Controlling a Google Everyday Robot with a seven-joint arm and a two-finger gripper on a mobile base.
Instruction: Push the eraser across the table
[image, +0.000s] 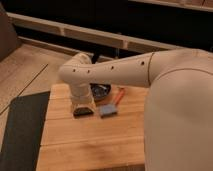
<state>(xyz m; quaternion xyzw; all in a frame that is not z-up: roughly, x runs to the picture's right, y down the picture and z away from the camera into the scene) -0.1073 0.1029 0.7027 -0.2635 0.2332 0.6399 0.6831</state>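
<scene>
My arm reaches in from the right and bends down over the bamboo table (90, 145). The gripper (82, 107) points down at the table's back left part. A small black flat shape, the eraser (79, 113), lies on the table directly under the gripper's tip and is partly covered by it. I cannot tell whether the gripper touches it.
A blue-grey square pad (107, 110) lies just right of the gripper. An orange-handled tool (120, 95) lies behind the pad, and a dark bowl (101, 90) sits behind the gripper, partly hidden by the arm. A dark grey floor mat (22, 130) lies left of the table.
</scene>
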